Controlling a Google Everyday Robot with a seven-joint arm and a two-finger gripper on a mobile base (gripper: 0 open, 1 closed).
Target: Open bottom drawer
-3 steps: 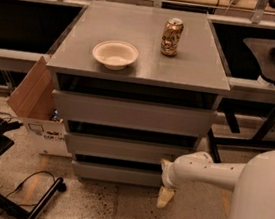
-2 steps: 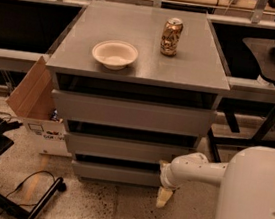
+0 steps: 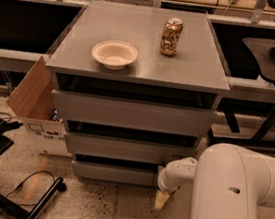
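Technician: Gripper (image 3: 162,199) position?

Unit: Low, near the floor (image 3: 113,214), at the end of my white arm (image 3: 237,195), which enters from the lower right. Its pale tip points downward.

Technician: Gripper state?

Unit: It is fully open and has hold of nothing.

Technician: Location of the bottom drawer (image 3: 116,173)?

Unit: Immediately left of my gripper. Its narrow grey front ends just beside my arm, slightly above the pale tip. I cannot confirm contact between the two. A dark gap runs along the top of that front.

Technician: Items above the gripper?

Unit: Up and to the left, in order: the middle drawer front (image 3: 117,148), the top drawer front (image 3: 132,113), which is the tallest, and the cabinet top (image 3: 183,69). On that surface stand a pale bowl (image 3: 114,54) and, to its right and apart from it, an upright can (image 3: 170,37).

Technician: Items further left?

Unit: A cardboard box (image 3: 34,93) sits against the cabinet's left side, its flap tilted outward.
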